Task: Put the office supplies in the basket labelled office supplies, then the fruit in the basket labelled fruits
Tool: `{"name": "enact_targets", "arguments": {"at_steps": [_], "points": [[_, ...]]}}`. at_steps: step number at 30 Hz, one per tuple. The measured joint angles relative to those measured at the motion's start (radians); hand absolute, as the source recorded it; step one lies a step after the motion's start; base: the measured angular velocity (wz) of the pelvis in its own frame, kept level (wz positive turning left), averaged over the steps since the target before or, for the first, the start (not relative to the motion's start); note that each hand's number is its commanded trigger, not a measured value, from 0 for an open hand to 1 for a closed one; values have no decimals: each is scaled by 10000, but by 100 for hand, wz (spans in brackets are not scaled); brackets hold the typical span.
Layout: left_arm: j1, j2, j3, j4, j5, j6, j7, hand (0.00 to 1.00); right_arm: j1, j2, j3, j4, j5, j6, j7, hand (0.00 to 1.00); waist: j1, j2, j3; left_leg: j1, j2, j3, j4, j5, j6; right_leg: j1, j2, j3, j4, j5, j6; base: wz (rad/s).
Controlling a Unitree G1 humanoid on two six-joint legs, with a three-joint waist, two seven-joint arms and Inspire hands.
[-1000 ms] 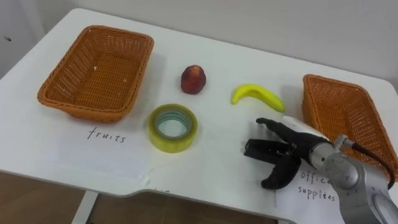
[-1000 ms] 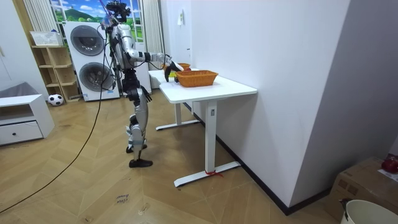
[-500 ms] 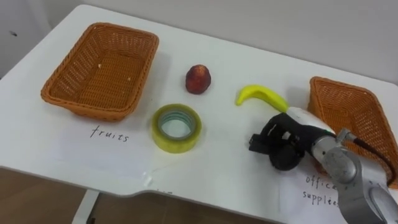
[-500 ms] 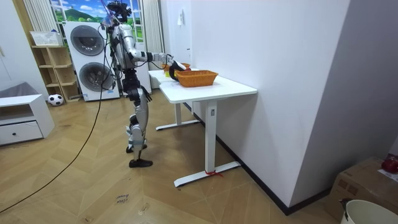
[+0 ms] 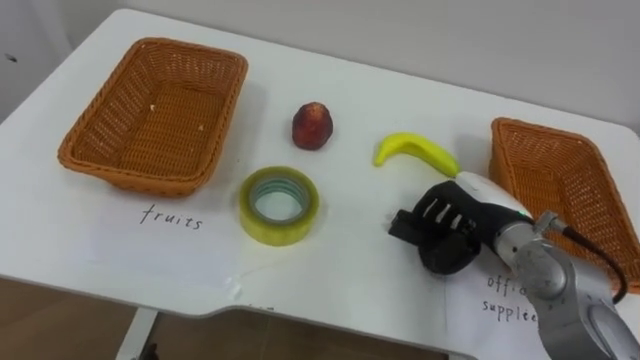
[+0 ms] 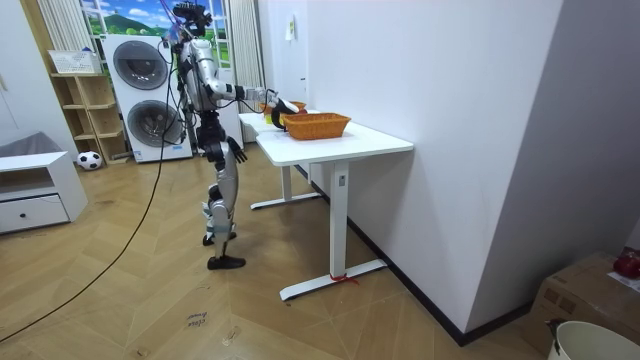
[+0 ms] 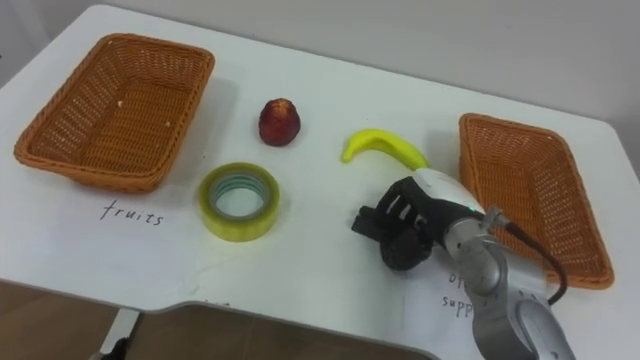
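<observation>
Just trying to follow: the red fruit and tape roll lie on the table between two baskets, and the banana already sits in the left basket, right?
No: the left eye view shows the banana on the table too, just beyond the right hand.

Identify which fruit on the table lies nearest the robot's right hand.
The yellow banana, just beyond the right hand; the red fruit lies farther to the left.

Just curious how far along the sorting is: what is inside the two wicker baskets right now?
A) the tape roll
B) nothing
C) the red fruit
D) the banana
B: the left basket and the right basket are both empty, while the banana, red fruit and tape roll lie on the table between them.
</observation>
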Motion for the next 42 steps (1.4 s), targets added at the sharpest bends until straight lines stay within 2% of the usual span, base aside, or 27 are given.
{"name": "enact_targets", "arguments": {"at_steps": [1, 4, 6, 12, 16, 20, 26, 35, 42], "points": [[1, -18, 9, 2, -1, -3, 53, 0, 31, 8, -4, -98, -10, 0, 23, 100, -18, 48, 27, -8, 1, 0, -13, 0, 0, -1, 4, 16, 9, 0, 0, 0], [8, -27, 58, 16, -17, -34, 125, 0, 79, 68, -96, -322, -29, -7, 200, 100, -39, 129, 15, -39, -2, 1, -15, 2, 0, -32, 3, 22, 22, 0, 0, 0], [46, -31, 128, 12, -5, -109, 127, 0, 202, 66, -154, -747, -21, -23, 457, 100, -66, 97, -85, -102, -7, 8, 0, 10, 4, -130, 4, 59, 43, 0, 0, 0], [420, -94, 374, -136, -12, -349, 291, 0, 303, 68, -507, -1313, 702, -464, 651, 100, -300, 96, -102, -57, -34, 0, 24, 29, 13, -145, -21, 108, 28, 0, 0, 0], [474, -156, 762, -105, 13, -529, 150, 0, 276, 56, -1505, -1973, 1819, -886, 490, 100, -332, 94, -101, 49, -31, -2, -8, 29, 13, -59, -17, 140, 11, 0, 0, 0], [680, -165, 1135, -110, -1, -570, 40, 0, 261, 6, -2053, -2566, 2504, -915, 207, 100, -368, 77, -70, 197, -29, 62, -62, 29, 13, 55, -11, 138, -15, 0, 0, -4], [739, -253, 1244, -34, -2, -579, 43, 0, 239, -133, -2258, -2801, 2804, -920, 52, 100, -353, -27, -4, 163, -32, 124, -112, 29, 14, 24, -10, 134, -10, -2, 3, -1], [754, -386, 1894, 445, 12, -590, -16, 0, -30, -396, -2788, -3151, 2806, -1091, -407, 100, -361, -54, -25, 148, -24, 113, -111, 28, 15, 24, -5, 66, 6, -5, 8, 0], [769, -465, 2288, 499, 24, -581, 9, 0, -33, -401, -3184, -3160, 2789, -1093, -839, 100, -381, -92, -53, 152, -25, 118, -93, 28, 15, 14, -13, 88, 20, -5, 8, 1]]}}
